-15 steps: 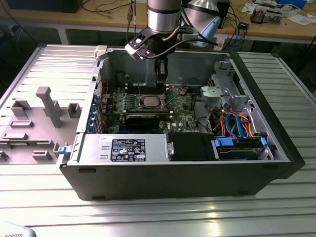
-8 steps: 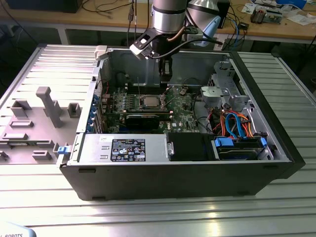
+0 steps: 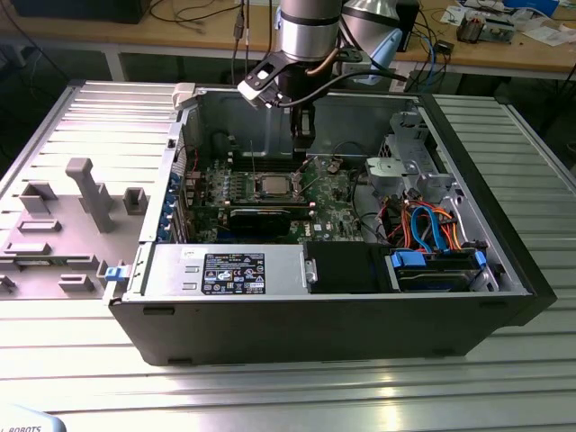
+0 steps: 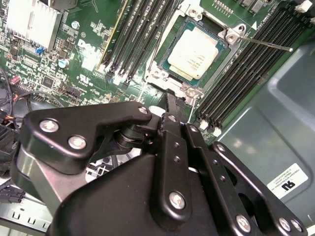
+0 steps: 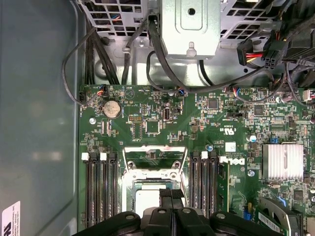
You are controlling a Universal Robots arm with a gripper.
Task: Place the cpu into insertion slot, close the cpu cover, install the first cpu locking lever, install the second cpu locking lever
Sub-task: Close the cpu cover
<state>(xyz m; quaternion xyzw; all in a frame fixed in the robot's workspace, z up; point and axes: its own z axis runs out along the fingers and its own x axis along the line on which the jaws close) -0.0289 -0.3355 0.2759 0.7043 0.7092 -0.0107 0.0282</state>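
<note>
Cpu (image 4: pixel 197 53) lies in the insertion slot (image 4: pixel 161 73), the hand (image 5: pixel 171 195) near it, pressed together, gripping nothing.

The cpu (image 4: pixel 196 53) has a silvery-grey top. The board (image 5: pixel 197 129) is green, and the memory slots (image 5: pixel 102 191) are black.

Power supply sticker (image 3: pixel 234 273): black panel with a white label beside it, on the silver box at the case front; the print is too fine to make out.
Case wall sticker (image 4: pixel 289 181): white with black print, on the grey case wall.
Green board (image 5: pixel 147 123): white maker's logo (image 5: pixel 231 161) beside the finned heatsink (image 5: pixel 283 161), seen in both wrist views, and tiny white component codes across the board.
</note>
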